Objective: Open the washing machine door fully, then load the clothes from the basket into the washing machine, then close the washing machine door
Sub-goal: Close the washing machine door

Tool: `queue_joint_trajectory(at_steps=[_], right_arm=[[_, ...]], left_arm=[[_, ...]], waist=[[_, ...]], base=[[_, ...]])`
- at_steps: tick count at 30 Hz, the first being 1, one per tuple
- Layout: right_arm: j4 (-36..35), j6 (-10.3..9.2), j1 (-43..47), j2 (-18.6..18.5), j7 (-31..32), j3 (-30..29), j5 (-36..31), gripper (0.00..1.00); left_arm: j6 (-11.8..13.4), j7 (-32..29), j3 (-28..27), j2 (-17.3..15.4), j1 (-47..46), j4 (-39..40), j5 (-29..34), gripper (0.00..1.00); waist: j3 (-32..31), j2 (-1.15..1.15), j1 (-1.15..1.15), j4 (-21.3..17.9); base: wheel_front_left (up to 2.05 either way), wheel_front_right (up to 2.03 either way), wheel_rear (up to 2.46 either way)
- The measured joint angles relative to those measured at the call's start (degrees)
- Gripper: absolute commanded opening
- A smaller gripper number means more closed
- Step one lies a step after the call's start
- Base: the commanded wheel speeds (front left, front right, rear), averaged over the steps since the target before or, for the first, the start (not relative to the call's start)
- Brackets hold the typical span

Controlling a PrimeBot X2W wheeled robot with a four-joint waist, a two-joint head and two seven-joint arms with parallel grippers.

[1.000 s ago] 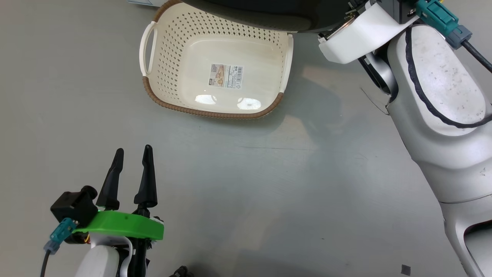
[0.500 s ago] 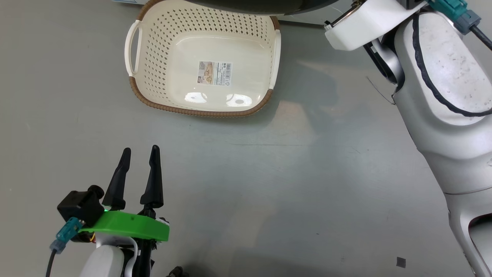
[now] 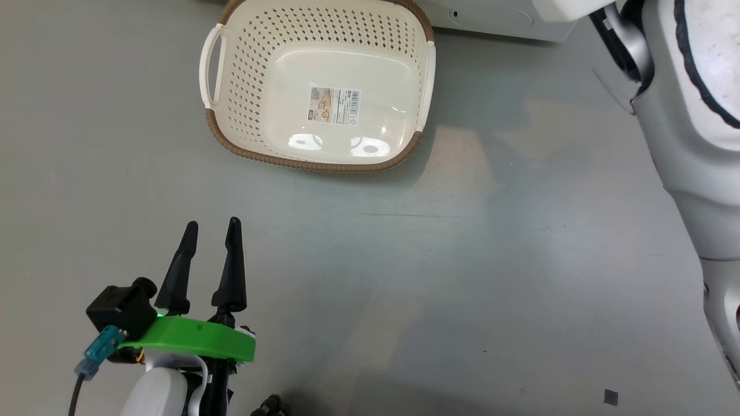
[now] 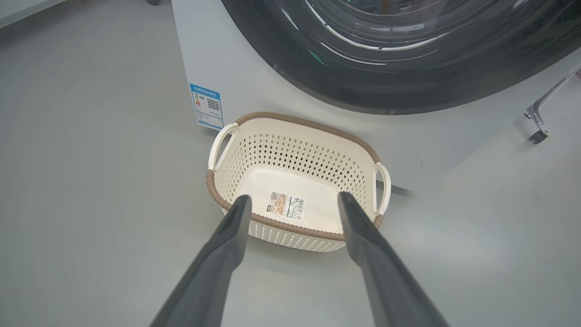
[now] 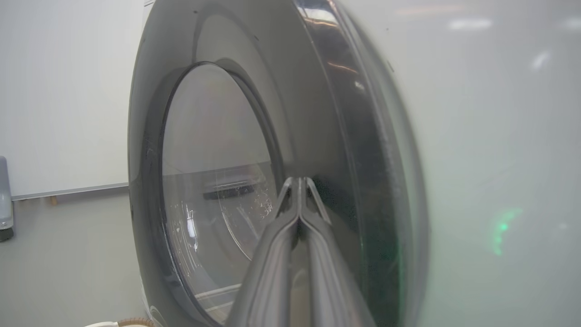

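Observation:
The basket (image 3: 231,69) stands on the floor with only a barcode sticker inside; the clothes are out of view. My left gripper (image 3: 211,222) is open and holds nothing, well short of the basket (image 4: 290,145), which shows between its fingers (image 4: 236,236). Behind the basket is the washing machine (image 4: 204,54), with the washing machine door (image 4: 363,86) lying against its front. My right gripper (image 5: 298,181) is shut on nothing. Its tips are at the door's black rim (image 5: 317,113), beside the glass centre (image 5: 213,159). Whether they touch it I cannot tell.
The grey floor (image 3: 433,277) is open between my left gripper and the basket. My pale right forearm (image 3: 694,127) crosses the right side of the head view. A blue label (image 4: 206,105) sits low on the washer. A metal caster leg (image 4: 540,122) stands at the right.
The head picture has shifted. The dark door rim over the basket's far edge and my right wrist have left its top. The left gripper stays open, the right stays shut.

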State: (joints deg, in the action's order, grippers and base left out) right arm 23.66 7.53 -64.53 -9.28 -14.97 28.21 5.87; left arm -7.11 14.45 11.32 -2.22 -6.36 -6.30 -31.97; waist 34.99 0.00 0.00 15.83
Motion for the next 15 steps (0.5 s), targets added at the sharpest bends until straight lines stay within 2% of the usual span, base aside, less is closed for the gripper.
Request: queue_joint_trajectory(at_steps=[7,15], right_arm=[[1.5,-0.02,-3.3,-2.0,0.0,-1.9,-1.8,0.00],[2.2,-0.18,-3.2,-2.1,-0.1,-2.2,-2.1,0.00]], left_arm=[[0.0,0.0,0.3,0.0,-0.1,0.0,-0.3,1.00],[0.0,0.0,-0.1,0.0,-0.1,-0.1,-0.4,1.00]], waist=[[-0.2,0.00,0.00,0.6],[-1.0,0.00,0.00,0.6]], base=[[0.00,0.00,0.00],[0.00,0.00,0.00]])
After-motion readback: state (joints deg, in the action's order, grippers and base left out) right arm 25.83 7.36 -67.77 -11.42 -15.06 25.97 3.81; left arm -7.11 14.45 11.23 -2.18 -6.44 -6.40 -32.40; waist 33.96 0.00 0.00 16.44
